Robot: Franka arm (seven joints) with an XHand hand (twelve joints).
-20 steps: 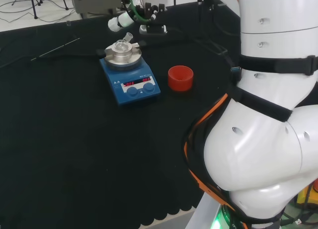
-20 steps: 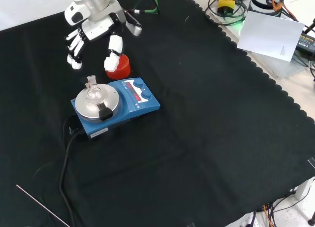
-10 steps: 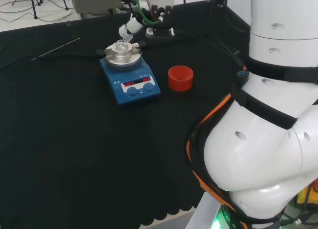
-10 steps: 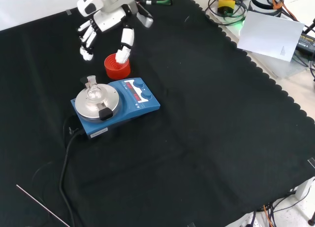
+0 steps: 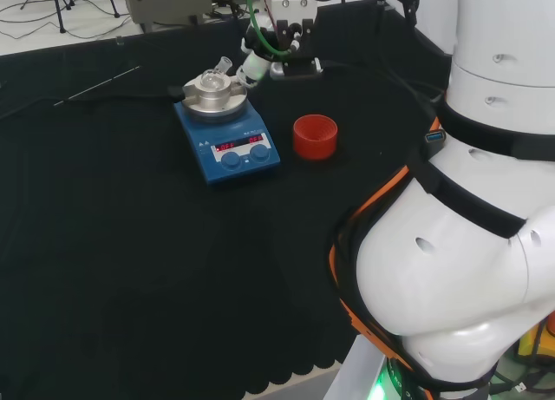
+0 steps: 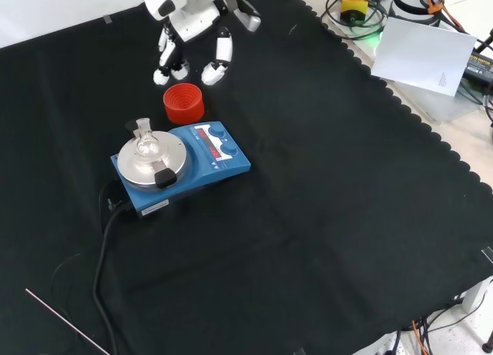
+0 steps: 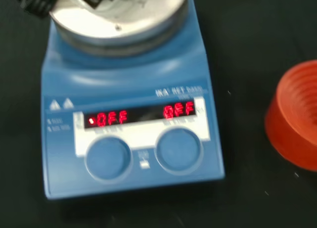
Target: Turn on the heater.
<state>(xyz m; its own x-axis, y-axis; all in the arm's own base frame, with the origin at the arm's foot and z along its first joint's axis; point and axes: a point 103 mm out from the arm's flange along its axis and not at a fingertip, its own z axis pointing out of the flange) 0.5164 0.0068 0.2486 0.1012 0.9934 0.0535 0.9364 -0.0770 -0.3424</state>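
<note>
While the blue heater (image 6: 185, 166) sits on the black worktop (image 6: 331, 216) below the hand (image 6: 196, 28) in the front view, clear of it, its two round knobs (image 7: 143, 156) face the wrist camera under red lit displays (image 7: 143, 115). A small glass flask (image 6: 145, 142) stands on its metal plate. The red ribbed ring (image 6: 183, 103) lies between heater and hand. The hand hangs with fingers relaxed, downward, holding nothing.
</note>
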